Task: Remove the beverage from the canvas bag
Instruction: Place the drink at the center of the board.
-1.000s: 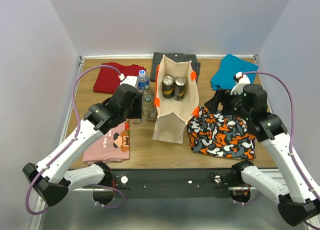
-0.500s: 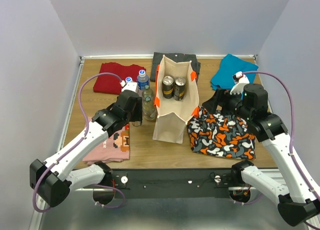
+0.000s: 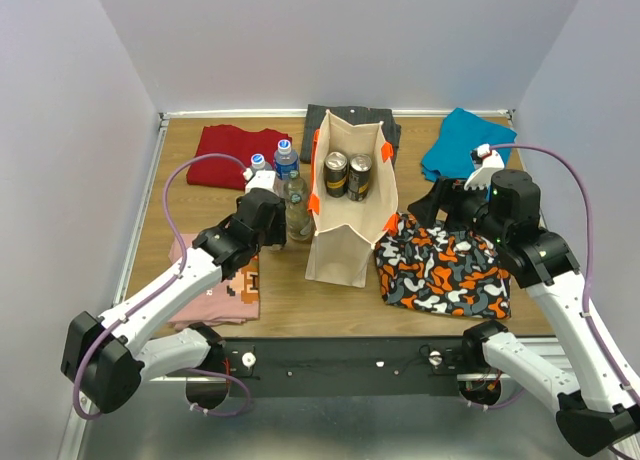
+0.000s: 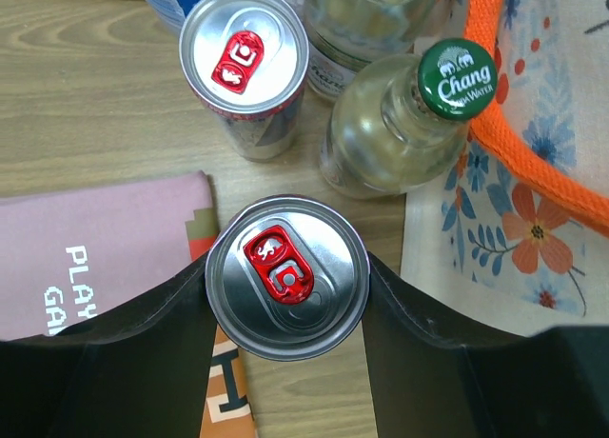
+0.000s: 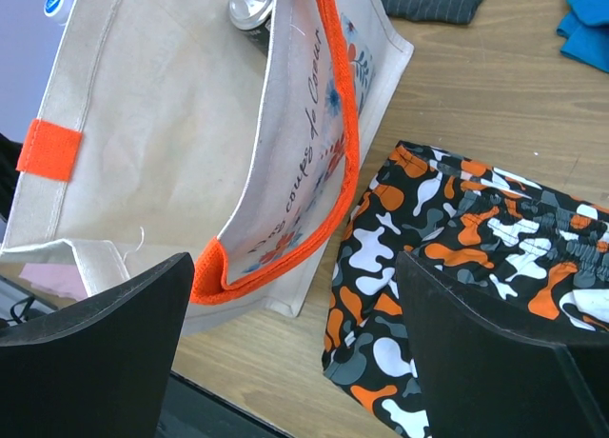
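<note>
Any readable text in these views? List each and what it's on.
"Chang": green bottle cap; the smaller print under it is too small to read.
"PLA" / "GA", cut off: pink shirt.
"coups de Coeur", cursive, roughly: canvas bag.
Clear bottle label: blurred.
Held can: no text.

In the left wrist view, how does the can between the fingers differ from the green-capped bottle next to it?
The can is opaque metal with a silver lid and red pull tab; the green-capped bottle is clear, with a narrow neck and green cap. The can is clamped between the fingers of the left gripper; the bottle stands free, no finger on it. Both are upright and outside the canvas bag.
</note>
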Controlling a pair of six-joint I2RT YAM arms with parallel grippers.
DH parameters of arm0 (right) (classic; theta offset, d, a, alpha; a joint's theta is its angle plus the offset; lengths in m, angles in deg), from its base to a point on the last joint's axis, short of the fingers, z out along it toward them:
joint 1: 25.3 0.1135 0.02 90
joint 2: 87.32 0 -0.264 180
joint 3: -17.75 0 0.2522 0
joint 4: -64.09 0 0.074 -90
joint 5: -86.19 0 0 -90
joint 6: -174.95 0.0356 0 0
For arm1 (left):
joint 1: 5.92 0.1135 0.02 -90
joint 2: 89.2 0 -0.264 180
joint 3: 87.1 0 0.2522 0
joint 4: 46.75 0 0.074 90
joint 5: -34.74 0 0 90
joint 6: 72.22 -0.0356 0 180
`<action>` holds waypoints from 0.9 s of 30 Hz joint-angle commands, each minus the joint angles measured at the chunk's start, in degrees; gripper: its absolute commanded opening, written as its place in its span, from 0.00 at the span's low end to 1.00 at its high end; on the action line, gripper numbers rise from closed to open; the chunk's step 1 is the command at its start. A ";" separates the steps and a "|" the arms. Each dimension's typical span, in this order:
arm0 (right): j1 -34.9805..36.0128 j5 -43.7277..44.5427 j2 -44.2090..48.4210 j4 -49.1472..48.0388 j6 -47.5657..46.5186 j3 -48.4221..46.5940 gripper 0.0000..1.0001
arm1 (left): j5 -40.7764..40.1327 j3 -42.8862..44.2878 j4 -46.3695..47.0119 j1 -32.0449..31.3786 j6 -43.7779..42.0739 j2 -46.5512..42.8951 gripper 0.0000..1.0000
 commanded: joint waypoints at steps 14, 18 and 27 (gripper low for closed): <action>-0.02 2.21 1.66 1.52 0.43 1.39 0.95 | -5.98 -1.72 10.04 0.46 1.27 4.31 0.00; -0.02 2.47 1.84 1.78 0.43 1.48 0.95 | -6.86 -2.07 10.40 0.37 2.06 5.28 0.00; -0.10 2.30 1.84 1.17 0.52 2.35 0.95 | -7.65 -3.74 10.22 0.46 4.61 5.37 0.10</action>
